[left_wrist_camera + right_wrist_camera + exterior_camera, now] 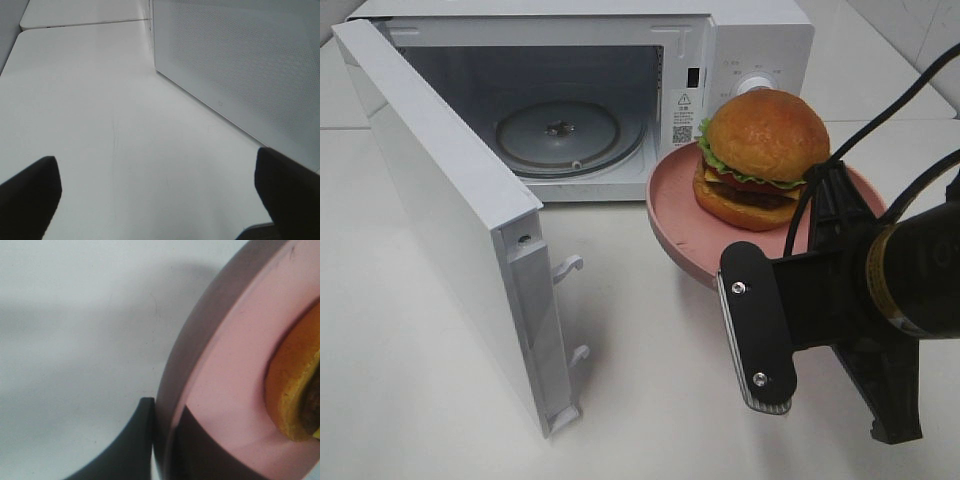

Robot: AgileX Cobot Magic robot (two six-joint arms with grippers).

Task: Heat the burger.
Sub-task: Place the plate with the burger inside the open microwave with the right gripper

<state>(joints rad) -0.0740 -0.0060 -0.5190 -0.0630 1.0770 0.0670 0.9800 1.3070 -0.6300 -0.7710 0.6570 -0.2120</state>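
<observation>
The burger (765, 140), with a golden bun, lettuce, tomato and patty, sits on a round pink plate (675, 210). The plate is held off the table in front of the open microwave's (750, 60) right side. My right gripper (775, 265) is shut on the plate's near rim. In the right wrist view the rim (225, 365) sits between the two dark fingers (130, 450), with the burger's bottom bun (295, 385) beyond. My left gripper (160, 200) is open and empty, low over the table (100, 125). It is out of sight in the high view.
The microwave door (450, 220) stands swung wide open to the left. Its perforated face also shows in the left wrist view (240, 60). The glass turntable (558, 130) lies bare inside the cavity. White tabletop (640, 400) lies in front.
</observation>
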